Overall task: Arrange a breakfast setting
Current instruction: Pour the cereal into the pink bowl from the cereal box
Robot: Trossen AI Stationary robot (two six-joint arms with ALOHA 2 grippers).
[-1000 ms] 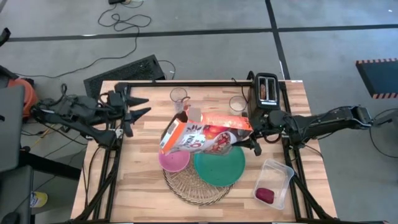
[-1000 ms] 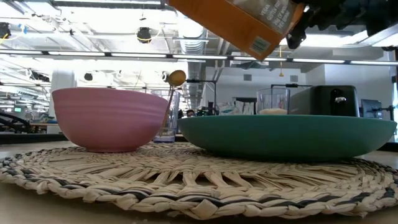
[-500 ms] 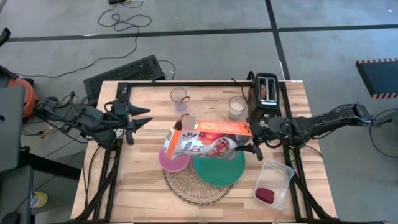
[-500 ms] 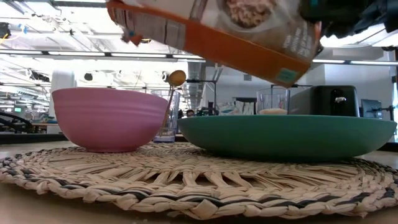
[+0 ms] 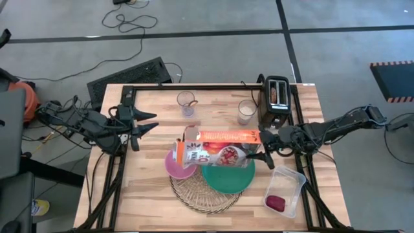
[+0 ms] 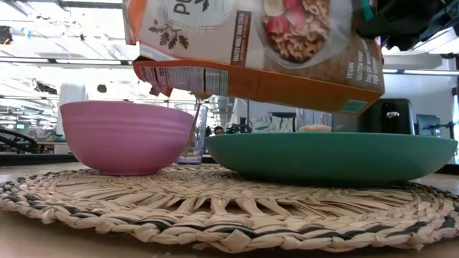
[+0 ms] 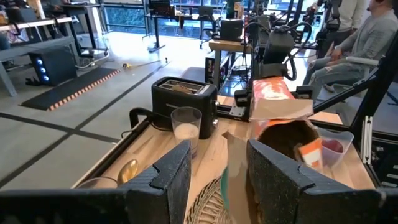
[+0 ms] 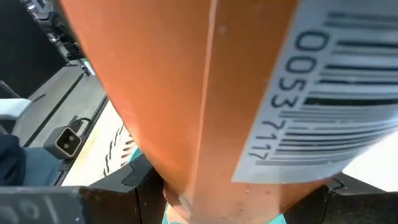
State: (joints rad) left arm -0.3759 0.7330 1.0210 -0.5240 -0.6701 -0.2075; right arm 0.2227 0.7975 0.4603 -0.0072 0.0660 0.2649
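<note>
Round woven wicker mat [image 5: 206, 192] lies at the table's 6 o'clock side, carrying the larger teal plate [image 5: 226, 176] at its 3 o'clock and the small pink bowl [image 5: 176, 167] at 9 o'clock. Above them the right gripper [image 5: 260, 149] clamps an orange cardboard cereal box [image 5: 217, 146], tipped sideways, mouth toward the bowl. The left gripper [image 5: 146, 122] hovers spread apart at 10 o'clock.
</note>
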